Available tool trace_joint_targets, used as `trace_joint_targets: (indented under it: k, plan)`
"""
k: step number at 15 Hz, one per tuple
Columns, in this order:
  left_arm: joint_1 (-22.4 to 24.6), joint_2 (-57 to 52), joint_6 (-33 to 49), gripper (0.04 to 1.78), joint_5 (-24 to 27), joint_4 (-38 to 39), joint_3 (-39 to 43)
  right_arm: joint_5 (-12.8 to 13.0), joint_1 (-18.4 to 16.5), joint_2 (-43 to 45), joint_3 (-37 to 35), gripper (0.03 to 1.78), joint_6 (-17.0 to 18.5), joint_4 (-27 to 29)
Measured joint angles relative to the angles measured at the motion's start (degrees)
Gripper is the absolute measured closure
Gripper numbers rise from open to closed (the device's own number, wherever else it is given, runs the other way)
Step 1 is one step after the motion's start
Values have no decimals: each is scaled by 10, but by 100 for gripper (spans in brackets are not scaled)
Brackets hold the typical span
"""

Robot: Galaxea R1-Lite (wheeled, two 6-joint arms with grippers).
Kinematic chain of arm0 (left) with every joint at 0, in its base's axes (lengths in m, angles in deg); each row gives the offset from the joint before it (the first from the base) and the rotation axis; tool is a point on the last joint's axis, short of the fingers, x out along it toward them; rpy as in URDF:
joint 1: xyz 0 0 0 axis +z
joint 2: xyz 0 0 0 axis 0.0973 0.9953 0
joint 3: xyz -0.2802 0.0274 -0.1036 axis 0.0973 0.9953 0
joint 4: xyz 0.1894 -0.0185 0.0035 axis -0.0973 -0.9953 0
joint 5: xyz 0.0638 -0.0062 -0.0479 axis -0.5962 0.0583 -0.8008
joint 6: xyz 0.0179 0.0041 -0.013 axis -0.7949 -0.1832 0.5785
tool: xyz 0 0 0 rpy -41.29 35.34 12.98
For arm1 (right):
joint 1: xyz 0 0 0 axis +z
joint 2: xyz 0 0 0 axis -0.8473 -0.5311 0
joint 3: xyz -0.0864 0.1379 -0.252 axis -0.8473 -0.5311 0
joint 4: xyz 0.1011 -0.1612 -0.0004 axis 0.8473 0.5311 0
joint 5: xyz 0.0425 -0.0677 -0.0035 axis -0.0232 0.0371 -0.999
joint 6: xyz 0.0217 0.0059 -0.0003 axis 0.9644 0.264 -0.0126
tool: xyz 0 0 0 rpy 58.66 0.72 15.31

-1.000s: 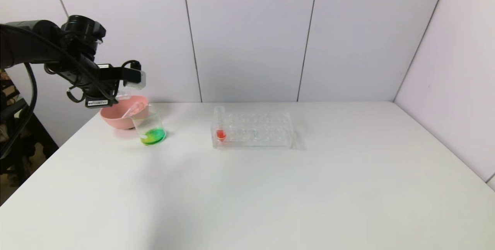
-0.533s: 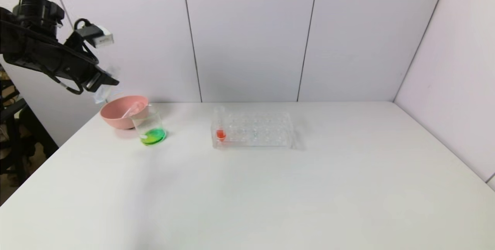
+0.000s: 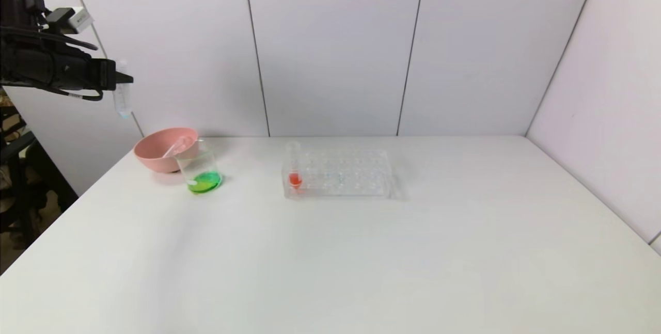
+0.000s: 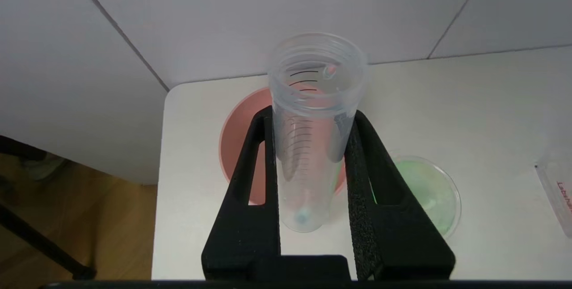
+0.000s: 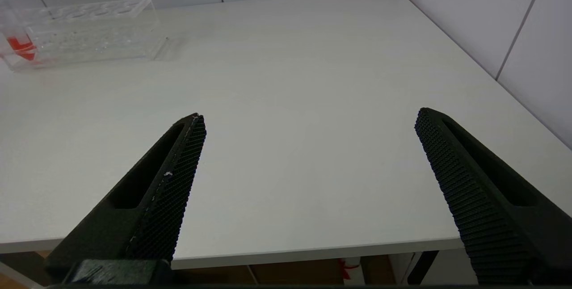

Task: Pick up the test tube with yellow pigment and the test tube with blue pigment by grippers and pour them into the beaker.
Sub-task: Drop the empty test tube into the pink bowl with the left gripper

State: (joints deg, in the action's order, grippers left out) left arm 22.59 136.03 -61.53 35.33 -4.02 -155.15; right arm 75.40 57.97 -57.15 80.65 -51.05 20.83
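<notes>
Since the beaker (image 3: 200, 172) near the far left corner holds green, left gripper (image 3: 120, 80) pinches the drained blue test tube (image 3: 122, 95) upright, clear of spills; right gripper (image 5: 308, 182) idles spread.

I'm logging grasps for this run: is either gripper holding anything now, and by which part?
The left gripper clamps the test tube with blue pigment around its mid-body, open mouth up. The right gripper is open and holds nothing.

Pink bowl (image 3: 162, 154), green-filled beaker (image 3: 201, 171), black fingers (image 4: 250, 190).
</notes>
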Motion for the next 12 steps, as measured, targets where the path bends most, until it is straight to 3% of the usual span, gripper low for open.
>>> trace_joint_targets:
  k: [9, 12]
  plan:
    - [-13, 68, 75, 138, -5, 47, 12, 0, 0, 0, 0, 10, 0, 0]
    - [-24, 77, 106, 138, -27, 46, 16, 0, 0, 0, 0, 10, 0, 0]
